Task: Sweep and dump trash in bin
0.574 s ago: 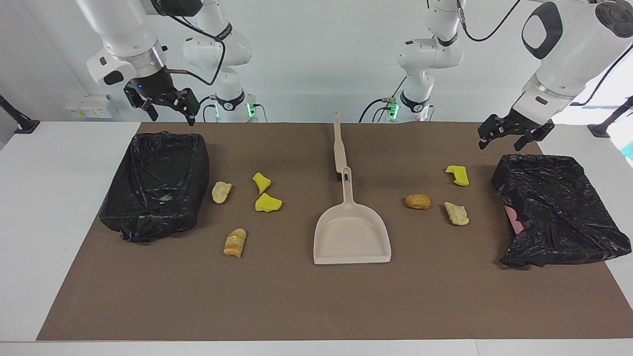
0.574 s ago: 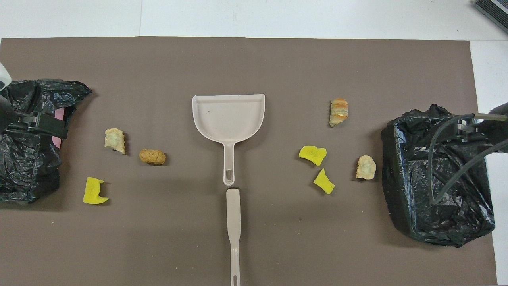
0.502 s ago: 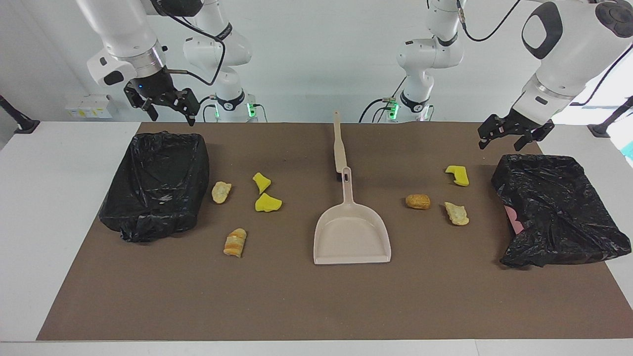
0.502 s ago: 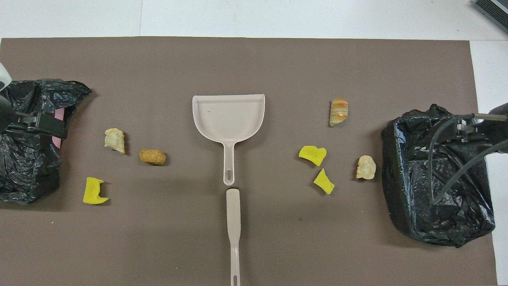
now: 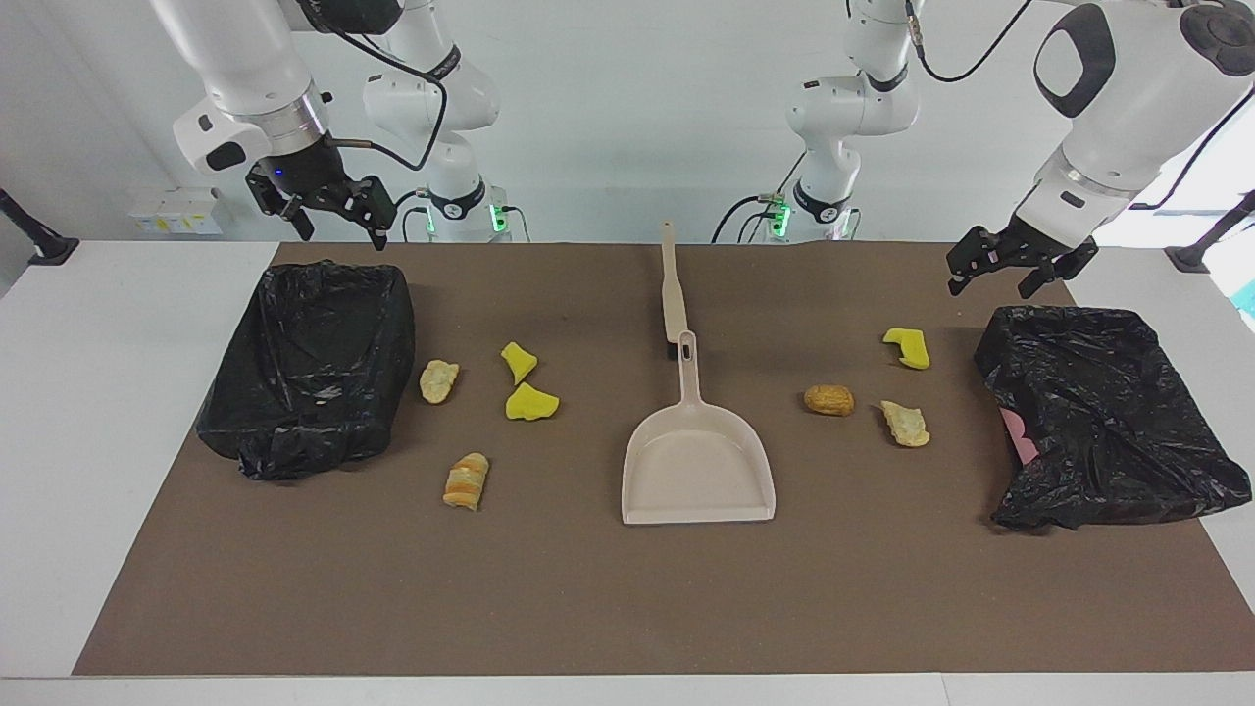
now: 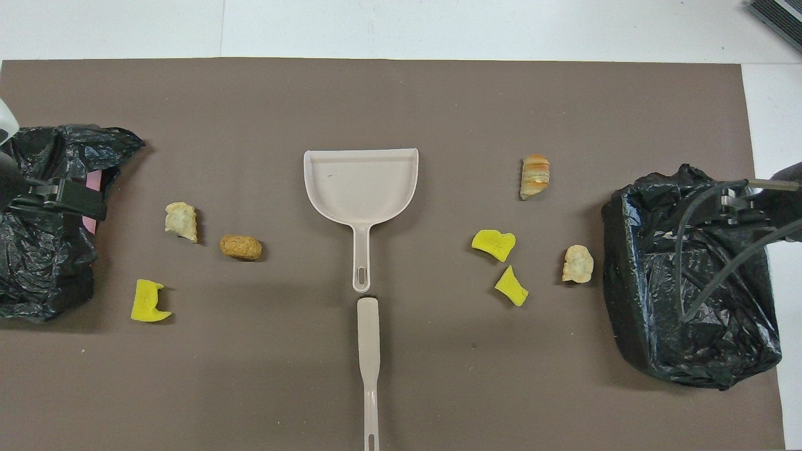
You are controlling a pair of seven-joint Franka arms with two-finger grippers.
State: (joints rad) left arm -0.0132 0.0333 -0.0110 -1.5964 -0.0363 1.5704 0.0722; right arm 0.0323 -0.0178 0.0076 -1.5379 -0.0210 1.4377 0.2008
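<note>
Seven trash scraps (image 5: 532,403) lay scattered beside the dustpan (image 5: 698,467), left gripper (image 5: 1010,271) spread above one bin (image 5: 1098,422), right gripper (image 5: 328,211) spread above the other bin (image 5: 314,363).

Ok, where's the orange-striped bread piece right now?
The orange-striped bread piece lies on the brown mat toward the right arm's end, between the dustpan and black-lined bin, farther from the robots than the two yellow chunks.

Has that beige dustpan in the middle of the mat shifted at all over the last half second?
No. The dustpan lies where it did, its handle tip just off the brush end, as before.
</note>
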